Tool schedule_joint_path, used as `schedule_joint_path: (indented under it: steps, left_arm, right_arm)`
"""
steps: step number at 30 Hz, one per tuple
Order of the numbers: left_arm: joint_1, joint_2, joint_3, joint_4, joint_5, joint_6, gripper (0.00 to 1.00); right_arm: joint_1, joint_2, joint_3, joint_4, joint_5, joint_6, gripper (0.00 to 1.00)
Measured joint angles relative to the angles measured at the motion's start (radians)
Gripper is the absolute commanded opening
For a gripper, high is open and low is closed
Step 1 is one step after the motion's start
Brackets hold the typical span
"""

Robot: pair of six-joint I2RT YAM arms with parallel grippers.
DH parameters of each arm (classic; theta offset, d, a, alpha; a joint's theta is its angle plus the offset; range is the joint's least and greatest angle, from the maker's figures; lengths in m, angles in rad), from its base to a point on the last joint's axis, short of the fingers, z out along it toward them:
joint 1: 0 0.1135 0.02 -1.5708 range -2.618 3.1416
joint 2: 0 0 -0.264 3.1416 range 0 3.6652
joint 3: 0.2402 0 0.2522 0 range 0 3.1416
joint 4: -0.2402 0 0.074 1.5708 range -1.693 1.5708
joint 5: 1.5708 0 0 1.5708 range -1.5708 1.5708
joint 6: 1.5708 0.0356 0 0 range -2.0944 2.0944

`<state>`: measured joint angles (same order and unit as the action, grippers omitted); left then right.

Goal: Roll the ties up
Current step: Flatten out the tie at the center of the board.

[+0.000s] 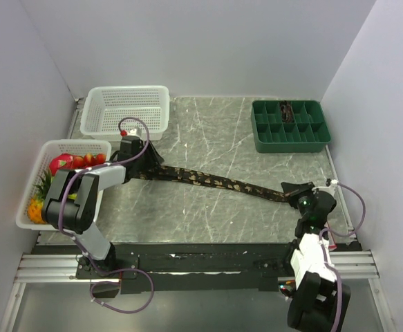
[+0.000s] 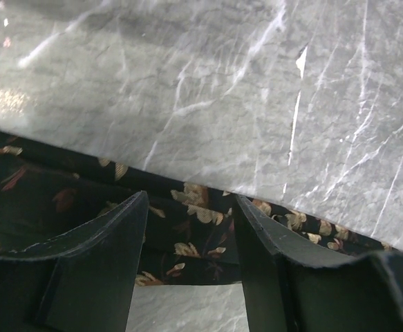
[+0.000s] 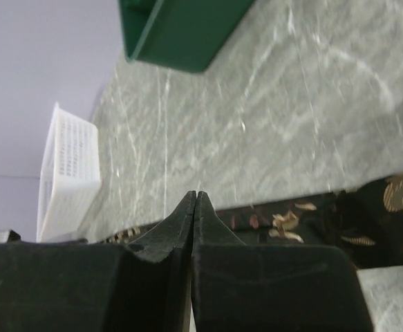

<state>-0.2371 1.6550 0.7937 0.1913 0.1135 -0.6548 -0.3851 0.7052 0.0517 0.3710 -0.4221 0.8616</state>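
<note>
One tie (image 1: 215,182), dark with a tan leaf pattern, lies stretched flat across the marble table from left to right. My left gripper (image 1: 148,160) is at its left end. In the left wrist view the left gripper (image 2: 187,200) is open, its fingers spaced along the tie (image 2: 194,235) just above the fabric. My right gripper (image 1: 292,190) is at the tie's right end. In the right wrist view its fingertips (image 3: 196,194) are pressed together, with the tie (image 3: 305,214) lying just beyond them. Whether fabric is pinched between them does not show.
An empty white basket (image 1: 125,111) stands at the back left. A second white basket (image 1: 32,187) holding fruit stands at the left edge. A green compartment tray (image 1: 289,126) sits at the back right with a dark item (image 1: 285,107) in one cell. White walls enclose the table.
</note>
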Motion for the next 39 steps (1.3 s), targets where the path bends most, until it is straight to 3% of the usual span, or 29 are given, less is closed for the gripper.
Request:
schedule_joint_path:
  steps: [7,12,19,24,27,32,39]
  left_arm:
    - [0.000,0.011,0.024,-0.027,0.009,0.005,0.59]
    - [0.014,0.007,0.026,-0.076,0.001,0.008,0.61]
    - [0.069,-0.045,0.026,-0.122,0.000,0.014,0.61]
    - [0.092,-0.090,0.026,-0.147,-0.007,0.024,0.61]
    - [0.099,-0.103,0.026,-0.159,-0.010,0.027,0.61]
    - [0.110,-0.104,0.026,-0.170,-0.020,0.026,0.61]
    - [0.126,-0.104,0.026,-0.204,-0.086,0.023,0.64]
  right_arm:
    - [0.023,0.188,-0.003,0.060,-0.017,-0.018,0.00]
    - [0.023,0.405,-0.007,0.304,-0.024,-0.008,0.00]
    - [0.026,0.800,-0.001,0.687,-0.057,0.127,0.00]
    - [0.026,1.000,0.022,0.826,-0.074,0.233,0.00]
    - [0.026,0.977,0.038,0.826,-0.078,0.243,0.00]
    - [0.048,0.755,0.123,0.663,-0.036,0.141,0.00]
    - [0.070,0.564,0.159,0.497,-0.030,0.010,0.00]
